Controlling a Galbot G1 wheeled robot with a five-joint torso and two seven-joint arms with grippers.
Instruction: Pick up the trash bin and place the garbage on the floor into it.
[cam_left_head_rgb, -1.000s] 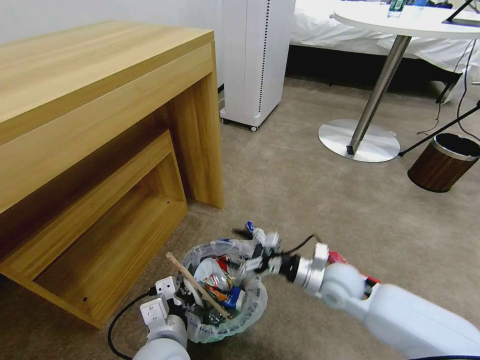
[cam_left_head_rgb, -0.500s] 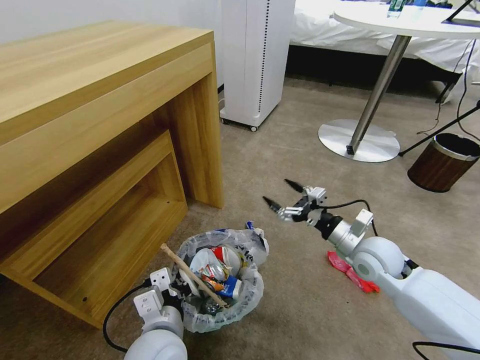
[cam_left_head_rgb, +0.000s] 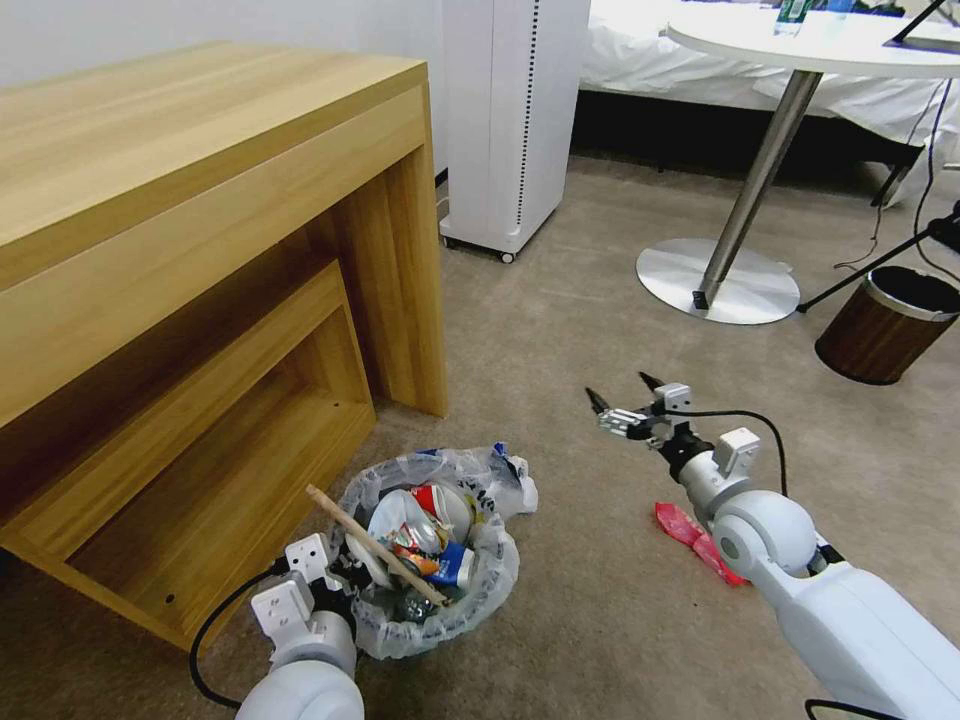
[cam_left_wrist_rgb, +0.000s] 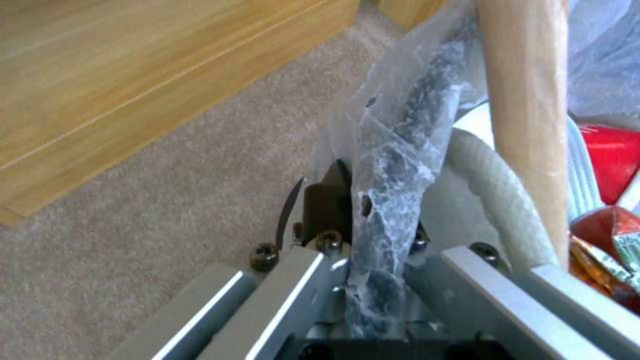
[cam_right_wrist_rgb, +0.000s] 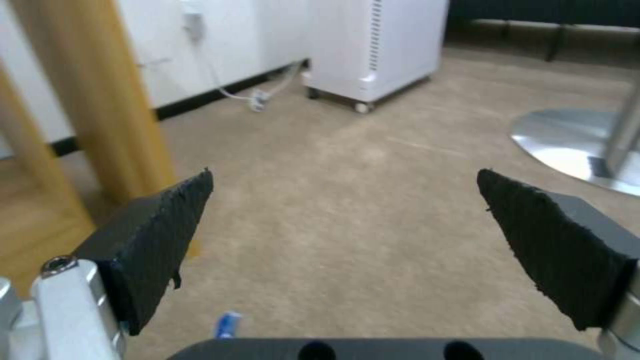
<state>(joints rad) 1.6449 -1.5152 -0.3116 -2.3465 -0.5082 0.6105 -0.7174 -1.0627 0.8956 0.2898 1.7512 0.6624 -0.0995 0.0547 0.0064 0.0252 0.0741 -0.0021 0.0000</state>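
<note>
Trash bin (cam_left_head_rgb: 432, 628) liner: translucent whitish. Inside: red cup (cam_left_head_rgb: 432, 497), pale wooden stick (cam_left_head_rgb: 375, 546). Red wrapper (cam_left_head_rgb: 692, 538) on beige carpet (cam_left_head_rgb: 560, 330). Far right bin (cam_left_head_rgb: 885, 325): brown wood-grain, chrome rim.

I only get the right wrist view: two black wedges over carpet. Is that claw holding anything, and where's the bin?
Observer: The right claw is open and empty, in the air over the carpet. The bin is low to its left, beside the desk.
Visitor: Is the bin full?
Observer: Nearly. A stick pokes out over the rim, and red and blue litter is piled high inside.
Visitor: Any rubbish on the floor?
Observer: A red wrapper lies on the carpet beneath the right arm.
Visitor: And the other claw?
Observer: The left claw is shut on the bin's rim, with the bag liner pinched between its fingers.
</note>
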